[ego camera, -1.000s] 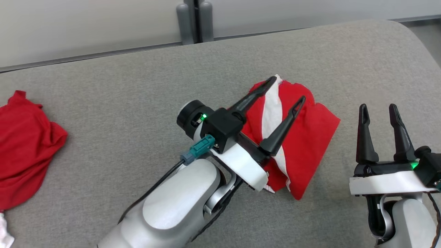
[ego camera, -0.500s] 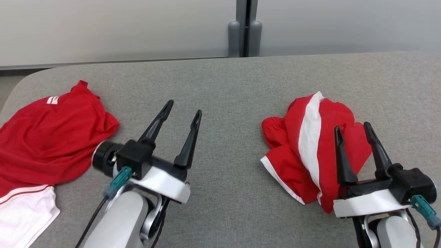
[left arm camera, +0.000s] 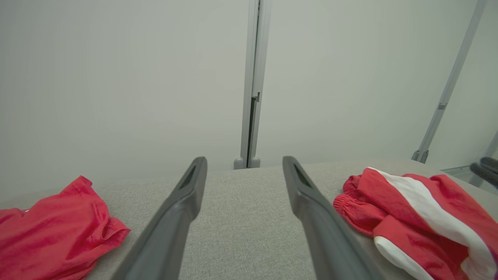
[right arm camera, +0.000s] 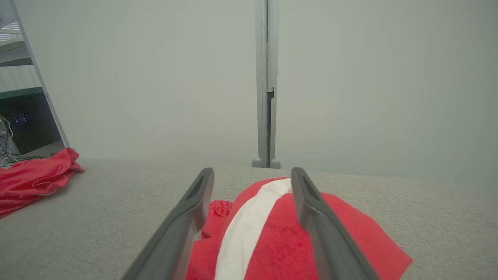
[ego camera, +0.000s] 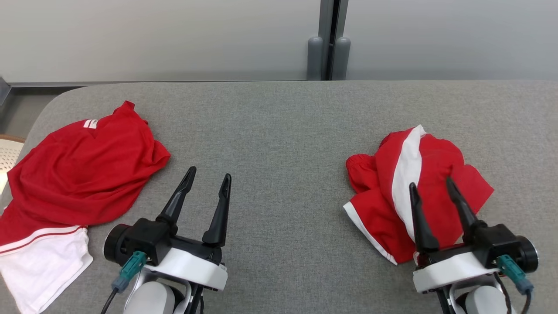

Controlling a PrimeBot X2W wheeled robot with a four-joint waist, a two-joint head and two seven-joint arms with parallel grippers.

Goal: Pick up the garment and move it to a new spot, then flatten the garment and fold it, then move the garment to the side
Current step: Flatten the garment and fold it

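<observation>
The shorts (ego camera: 436,157) lie bundled at the frame's right, crumpled and not folded. The left claw (ego camera: 209,172) and right claw (ego camera: 429,182) hang open, empty. The shirt (ego camera: 83,174) at left looks unfolded.

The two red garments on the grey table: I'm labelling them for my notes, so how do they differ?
The left garment spreads wide and rumpled; the right garment sits in a compact crumpled bundle. The left garment is mostly plain red with a small white tag near its far edge; the right garment carries a broad white stripe and a thin white hem trim. Both are red and lie on the table.
</observation>
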